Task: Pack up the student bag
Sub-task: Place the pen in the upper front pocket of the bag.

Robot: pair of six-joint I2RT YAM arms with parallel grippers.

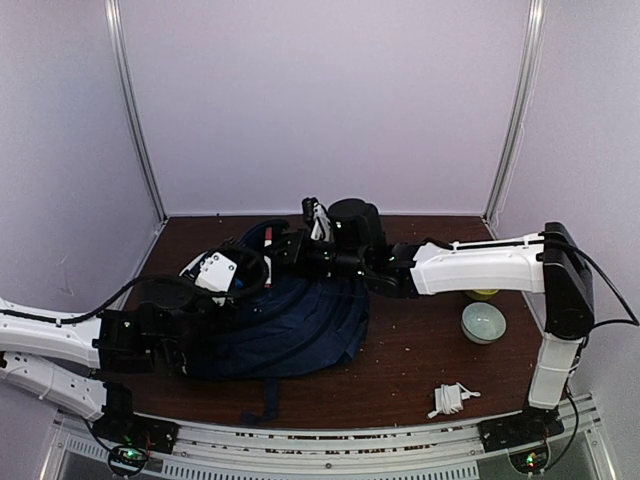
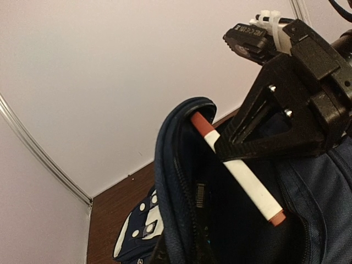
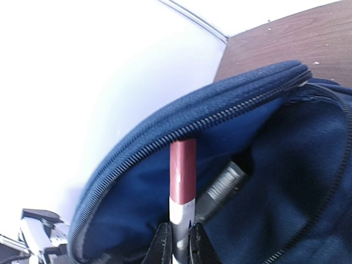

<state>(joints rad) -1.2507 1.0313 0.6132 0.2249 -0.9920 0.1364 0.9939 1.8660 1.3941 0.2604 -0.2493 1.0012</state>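
Student bag [image 1: 300,330] lies on the table [image 1: 420,350], left of centre, under both arms. It's soft fabric, floppy, prob. light w/ little inside. The walls sag, so we judge the stiffer zip rim [image 3: 220,118] the best place to grip & keep the mouth agape. Right gripper [image 3: 179,247] pinches a red-capped marker [image 2: 237,171] by its white barrel, cap just at the opening. Left gripper [image 1: 228,298] has the bag's rim gripped between its fingers.
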